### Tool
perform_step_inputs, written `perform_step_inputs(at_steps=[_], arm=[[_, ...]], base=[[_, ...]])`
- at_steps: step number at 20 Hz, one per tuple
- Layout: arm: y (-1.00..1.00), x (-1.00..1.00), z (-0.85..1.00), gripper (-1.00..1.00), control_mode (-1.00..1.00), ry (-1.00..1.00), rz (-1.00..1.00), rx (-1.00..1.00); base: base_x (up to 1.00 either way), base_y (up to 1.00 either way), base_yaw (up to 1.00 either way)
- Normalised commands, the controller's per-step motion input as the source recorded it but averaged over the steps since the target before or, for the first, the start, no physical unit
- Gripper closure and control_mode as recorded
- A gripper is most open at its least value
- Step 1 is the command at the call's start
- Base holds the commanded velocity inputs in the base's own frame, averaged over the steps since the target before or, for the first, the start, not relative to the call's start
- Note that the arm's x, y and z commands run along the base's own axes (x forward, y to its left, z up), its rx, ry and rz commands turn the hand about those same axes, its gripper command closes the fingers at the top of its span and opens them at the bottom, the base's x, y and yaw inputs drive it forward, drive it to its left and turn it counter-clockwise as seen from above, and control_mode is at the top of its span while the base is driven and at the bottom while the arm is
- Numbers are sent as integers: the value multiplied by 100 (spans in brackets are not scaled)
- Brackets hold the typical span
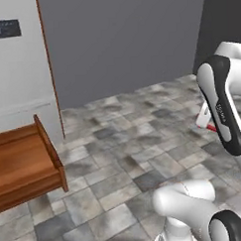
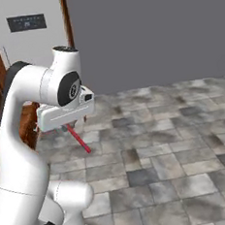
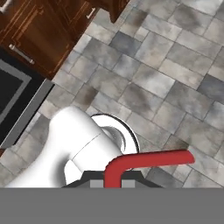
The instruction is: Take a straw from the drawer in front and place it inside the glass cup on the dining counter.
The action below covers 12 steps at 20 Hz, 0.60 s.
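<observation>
Three camera views of one kitchen scene. The left base view sits behind the arm (image 1: 221, 103) on its left, looking forward and down across the grey stone-tiled floor (image 1: 124, 157) toward a grey wall (image 1: 124, 43); the open drawer (image 1: 25, 164) lies at its left edge. The right base view looks from behind on the other side, facing the same wall and floor, with the arm close in at its left. Both share the floor, the wall and the arm. The hand view looks steeply down at the floor from above, with dark wooden cabinets (image 3: 39, 35) in its upper left corner and the straw (image 3: 144, 162) very near its lower edge.
</observation>
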Motion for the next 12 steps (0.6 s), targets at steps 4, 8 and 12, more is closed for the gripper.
perform_step_inputs(at_steps=[4,8,12], arm=[[0,0,0,100,100,0,0,0],[0,0,0,100,100,0,0,0],[0,0,0,100,100,0,0,0]], base=[[-6,-24,-82],[-4,-27,-80],[-4,-24,-79]])
